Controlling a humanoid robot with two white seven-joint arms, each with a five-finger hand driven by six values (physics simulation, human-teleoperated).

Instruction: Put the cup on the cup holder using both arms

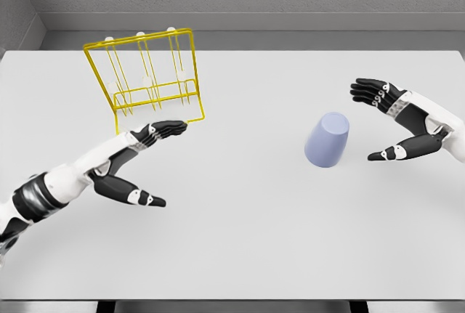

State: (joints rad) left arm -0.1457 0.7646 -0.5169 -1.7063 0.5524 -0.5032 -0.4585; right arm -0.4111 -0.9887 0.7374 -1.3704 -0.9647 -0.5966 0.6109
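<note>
Two white arms reach in over a pale grey tabletop [240, 240], one from each side. On the left, the left robot hand [138, 164] hangs low over the surface with its dark fingers stretched forward and the thumb spread wide below them, gripping nothing. Just beyond its fingertips stands the cup holder [145, 80], a yellow wire rack with upright pegs tipped in white; its front lower edge sits close to those fingertips, though whether they touch it is hard to judge from this angle. The rack stands in the far left part of the tabletop.

Right of centre, the cup [327, 140], a lavender tumbler, rests upside down on the tabletop, narrower at the top than at its base as seen here, and leaning slightly to the right. It is well apart from the rack. Just beside it on the right is the right robot hand [399, 120], fingers and thumb splayed wide toward the cup, with a clear gap between them and its wall, holding nothing.
</note>
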